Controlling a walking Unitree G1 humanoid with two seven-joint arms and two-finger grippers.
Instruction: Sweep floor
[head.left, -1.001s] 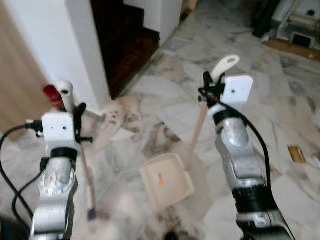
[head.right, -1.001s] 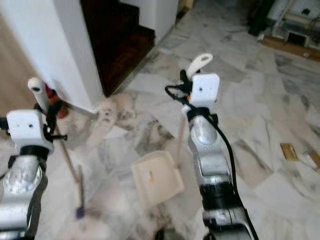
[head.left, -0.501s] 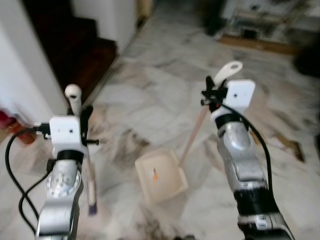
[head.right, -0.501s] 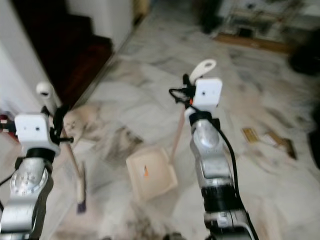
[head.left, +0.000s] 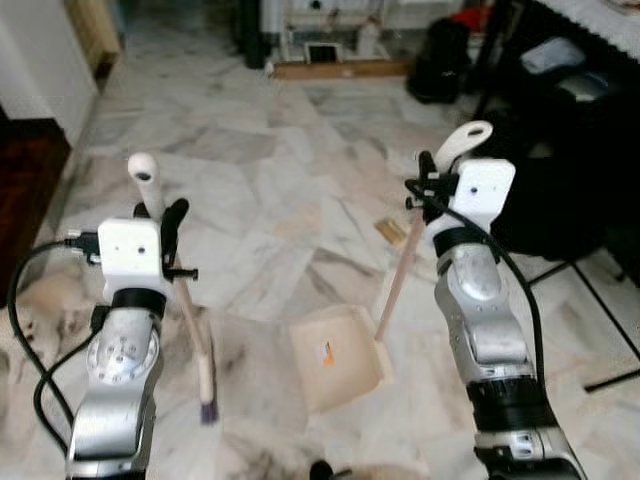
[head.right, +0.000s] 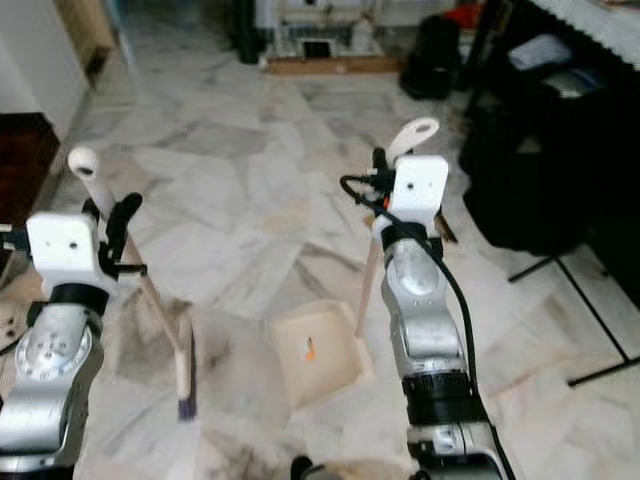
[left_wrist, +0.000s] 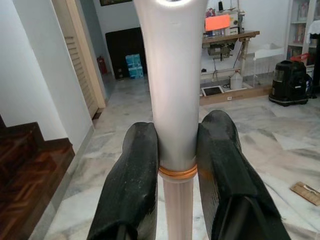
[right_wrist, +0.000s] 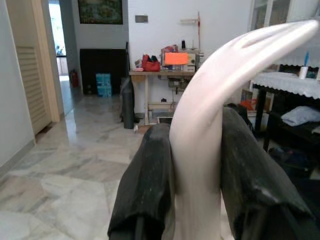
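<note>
My left gripper (head.left: 166, 222) is shut on the pale handle of a broom (head.left: 191, 322), just below the handle's rounded top. The broom slants down to a dark brush tip (head.left: 208, 411) near the marble floor. In the left wrist view both black fingers (left_wrist: 134, 185) clamp the handle (left_wrist: 172, 100). My right gripper (head.left: 424, 183) is shut on the long handle (head.left: 400, 282) of a cream dustpan (head.left: 352, 375). The pan rests on the floor between my arms, with a small orange bit (head.left: 327, 352) inside. In the right wrist view the fingers (right_wrist: 149, 185) grip the curved handle top (right_wrist: 200, 145).
Black bags and dark furniture (head.left: 545, 200) stand close on the right, with thin black stand legs (head.left: 605, 305) on the floor. A flat brown piece (head.left: 391, 232) lies ahead. Dark wooden stairs (head.left: 18, 190) are at the left edge, and a sewing table (head.left: 330, 20) at the far end.
The whole view has swung to the right: the stairs and white wall slid off to the left and the black furniture came in on the right. Both grippers keep their holds.
</note>
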